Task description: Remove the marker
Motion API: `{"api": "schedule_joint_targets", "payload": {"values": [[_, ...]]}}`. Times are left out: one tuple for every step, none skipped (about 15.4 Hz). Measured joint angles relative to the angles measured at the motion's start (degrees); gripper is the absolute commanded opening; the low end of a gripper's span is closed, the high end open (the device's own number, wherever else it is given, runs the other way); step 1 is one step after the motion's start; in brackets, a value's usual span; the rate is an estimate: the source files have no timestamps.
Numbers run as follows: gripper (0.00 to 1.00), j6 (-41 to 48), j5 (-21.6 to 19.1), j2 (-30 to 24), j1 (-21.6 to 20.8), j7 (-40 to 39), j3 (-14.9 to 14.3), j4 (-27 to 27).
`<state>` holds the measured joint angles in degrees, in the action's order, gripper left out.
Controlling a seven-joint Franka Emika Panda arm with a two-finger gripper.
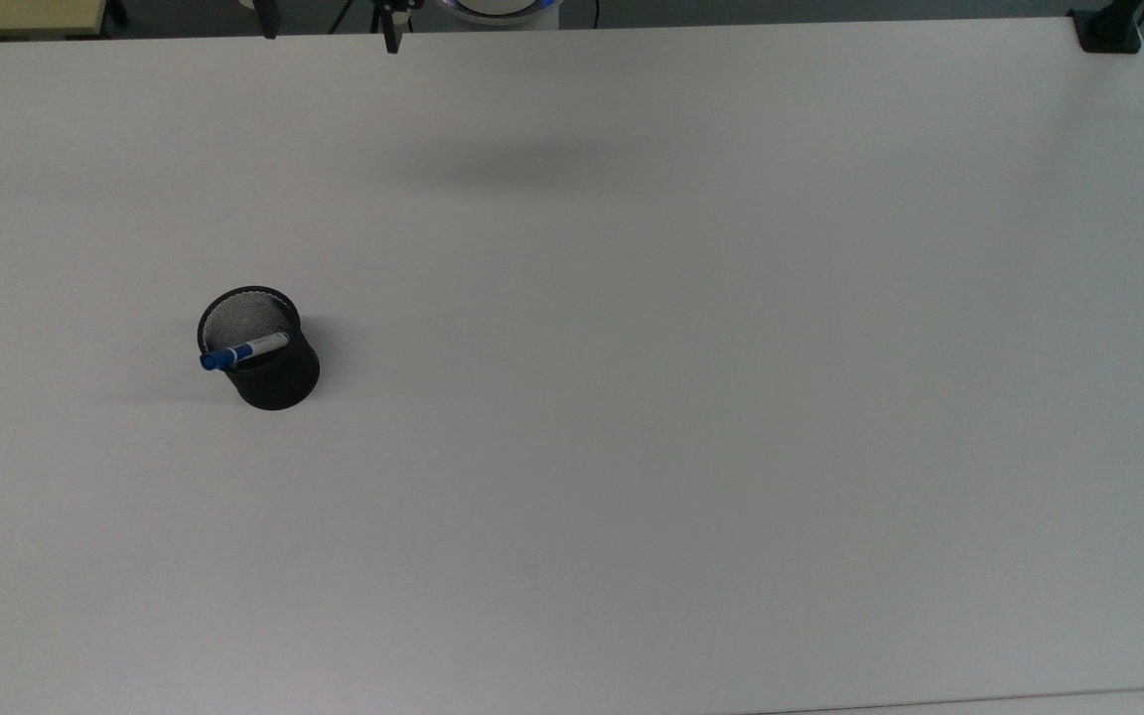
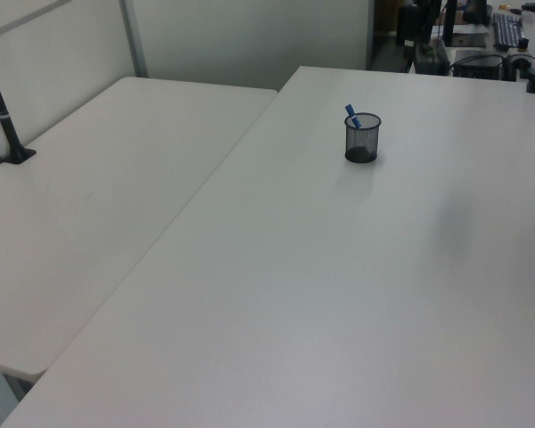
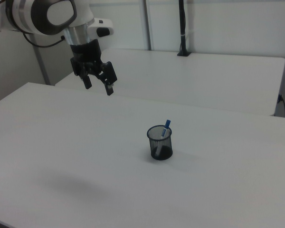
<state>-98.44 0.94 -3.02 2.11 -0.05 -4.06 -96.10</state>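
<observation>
The gripper (image 3: 99, 87), fingers spread and empty, hangs in the right view's upper left; the marker (image 3: 166, 128) stands tilted in the mesh cup (image 3: 159, 145), down-right of it at frame center.

White marker (image 1: 244, 352) with blue cap, apparently blue print; black mesh cup (image 1: 269, 372); white table (image 1: 691, 397).

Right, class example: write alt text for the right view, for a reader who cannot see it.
A black mesh cup stands on a white table with a blue-capped marker leaning inside, cap above the rim. The robot's open gripper hangs in the air toward the right view's upper left, well away from it.
</observation>
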Motion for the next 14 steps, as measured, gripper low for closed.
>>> {"api": "schedule_joint_targets", "payload": {"values": [[1.0, 0.0, 0.0, 0.0, 0.0, 0.0, 0.0, 0.0], [1.0, 0.0, 0.0, 0.0, -0.01, 0.0, 0.0, 0.0], [1.0, 0.0, 0.0, 0.0, -0.05, 0.0, 0.01, 0.0], [1.0, 0.0, 0.0, 0.0, -0.07, 0.0, 0.01, 0.0], [1.0, 0.0, 0.0, 0.0, -0.08, 0.0, 0.03, 0.0], [1.0, 0.0, 0.0, 0.0, -0.09, -0.01, 0.03, 0.0], [1.0, 0.0, 0.0, 0.01, -0.1, -0.01, 0.04, 0.0], [1.0, 0.0, 0.0, 0.01, -0.1, -0.01, 0.04, 0.0], [1.0, 0.0, 0.0, 0.01, -0.11, -0.01, 0.04, 0.0], [1.0, 0.0, 0.0, 0.01, -0.11, -0.02, 0.04, 0.0], [1.0, 0.0, 0.0, 0.01, -0.11, -0.02, 0.04, 0.0], [1.0, 0.0, 0.0, 0.01, -0.11, -0.17, 0.04, 0.0], [1.0, 0.0, 0.03, 0.01, -0.06, -0.8, 0.04, 0.0], [1.0, 0.0, 0.13, 0.01, 0.11, -2.24, 0.02, 0.0]]}}
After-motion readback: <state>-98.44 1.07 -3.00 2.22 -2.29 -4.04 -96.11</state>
